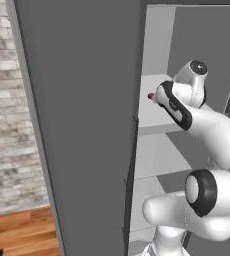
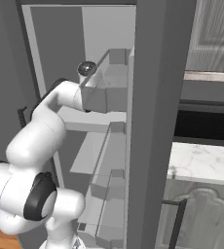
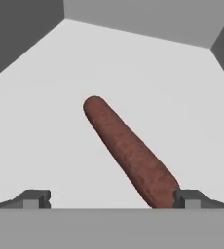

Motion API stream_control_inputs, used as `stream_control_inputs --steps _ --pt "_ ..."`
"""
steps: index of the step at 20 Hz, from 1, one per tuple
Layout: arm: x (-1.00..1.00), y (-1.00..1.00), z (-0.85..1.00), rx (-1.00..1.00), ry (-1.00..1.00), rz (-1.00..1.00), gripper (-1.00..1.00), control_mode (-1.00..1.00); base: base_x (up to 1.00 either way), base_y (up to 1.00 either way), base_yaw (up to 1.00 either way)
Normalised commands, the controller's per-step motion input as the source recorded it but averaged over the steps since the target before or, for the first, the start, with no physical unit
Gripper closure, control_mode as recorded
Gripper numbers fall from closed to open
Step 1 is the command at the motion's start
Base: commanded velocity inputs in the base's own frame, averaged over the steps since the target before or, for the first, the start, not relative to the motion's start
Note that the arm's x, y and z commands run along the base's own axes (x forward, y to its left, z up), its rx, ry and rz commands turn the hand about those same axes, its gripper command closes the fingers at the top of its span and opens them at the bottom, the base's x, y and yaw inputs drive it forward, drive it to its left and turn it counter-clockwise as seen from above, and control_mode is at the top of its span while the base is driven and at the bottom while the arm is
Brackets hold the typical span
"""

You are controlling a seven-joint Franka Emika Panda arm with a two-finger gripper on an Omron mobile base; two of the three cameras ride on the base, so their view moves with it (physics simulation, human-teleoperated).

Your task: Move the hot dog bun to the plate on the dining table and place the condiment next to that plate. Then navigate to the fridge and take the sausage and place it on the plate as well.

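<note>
- One sausage (image 3: 131,151) lies in the hand view, a red-brown, finger-shaped cylinder resting flat on a pale grey shelf (image 3: 46,126) inside the fridge. It runs on a slant from the upper left toward the lower right, and its near end sits just beside the right fingertip (image 3: 189,198).
- Both fingertips stand far apart at the bottom of the hand view, so the jaws are wide and hold nothing; the gripper (image 3: 111,199) is not yet centred on the sausage.
- Judging by its look, the sausage is light, round and fairly firm, with a finely mottled skin. It would likely roll or slide if nudged from one side, so the best hold seems to be across its middle, with the jaws turned square to its long axis.
- From the left base view, the arm (image 1: 212,130) reaches past the open door into the fridge (image 1: 157,55), and a small reddish tip (image 1: 150,96) shows on the shelf ahead of the wrist, probably the sausage.
- From the right base view, the arm's wrist disappears behind the door shelves (image 2: 109,87).
- No brand, label or writing can be read anywhere.
</note>
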Motion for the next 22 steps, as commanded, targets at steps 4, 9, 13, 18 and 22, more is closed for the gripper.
stream_control_inputs --steps 4,9,13,18,22 --pt "0.46 -0.02 -0.20 0.00 0.00 0.02 -1.00 -1.00 0.00 0.00 0.00" --pt "0.44 -0.04 -0.20 0.00 0.00 0.01 -1.00 -1.00 0.00 0.00 0.00" --pt "0.32 -0.09 -0.17 0.00 0.00 0.01 -1.00 -1.00 0.00 0.00 0.00" --pt "0.06 -0.02 -0.29 -0.02 0.00 0.00 -1.00 -1.00 0.00 0.00 0.00" --pt "0.00 0.00 -0.41 -0.02 0.02 0.00 1.00 -1.00 0.00 0.00 0.00"
